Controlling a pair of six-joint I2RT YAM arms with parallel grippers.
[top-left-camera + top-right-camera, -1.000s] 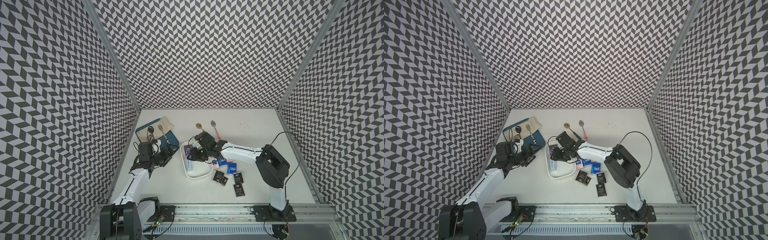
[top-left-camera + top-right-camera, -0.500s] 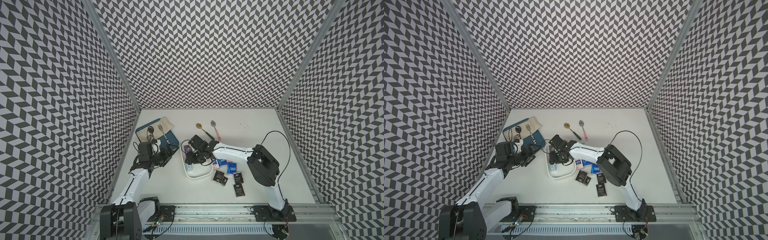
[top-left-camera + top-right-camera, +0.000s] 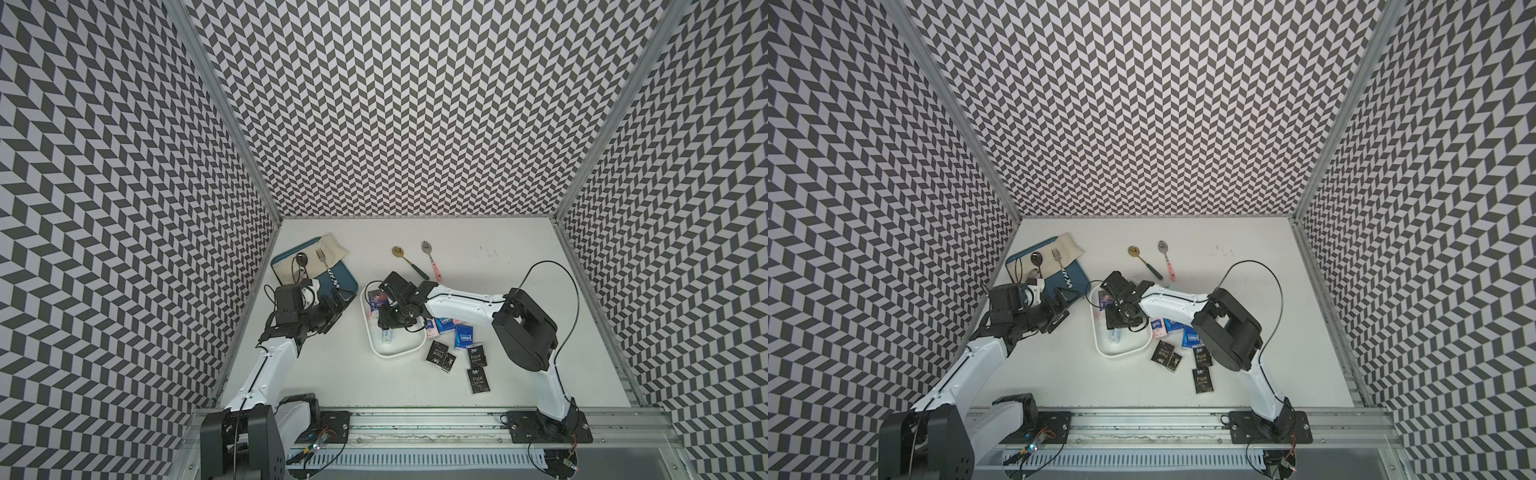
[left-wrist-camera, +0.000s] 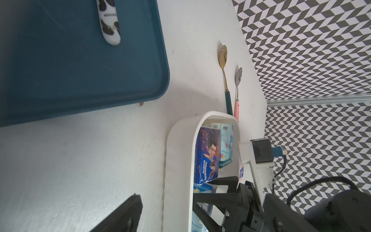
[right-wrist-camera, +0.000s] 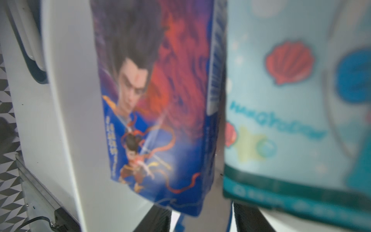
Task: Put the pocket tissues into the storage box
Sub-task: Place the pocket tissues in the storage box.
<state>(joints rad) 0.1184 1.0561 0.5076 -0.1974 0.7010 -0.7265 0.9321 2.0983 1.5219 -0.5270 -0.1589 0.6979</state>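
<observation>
The white storage box (image 3: 394,354) stands mid-table. A blue cartoon packet (image 3: 376,300) and a teal packet (image 4: 225,146) lean on edge at its far end. My right gripper (image 3: 389,318) reaches down inside the box, half open, with a pale blue packet (image 4: 201,190) between its fingers. In the right wrist view the gripper (image 5: 200,217) faces the blue packet (image 5: 156,100) and the teal one (image 5: 281,100) close up. More pocket tissues lie right of the box: blue ones (image 3: 463,336), a white-pink one (image 3: 432,327) and black "Face" ones (image 3: 478,380). My left gripper (image 3: 336,306) hovers open and empty left of the box.
A teal-blue tray (image 3: 341,283) with a beige cloth (image 3: 330,248), a fork and a spoon sits at the far left, just behind my left gripper. A gold spoon (image 3: 409,262) and a pink-handled spoon (image 3: 432,261) lie behind the box.
My right gripper moved from over the box's far end down into the box, and its elbow swung in to the left. The left arm stayed put.
</observation>
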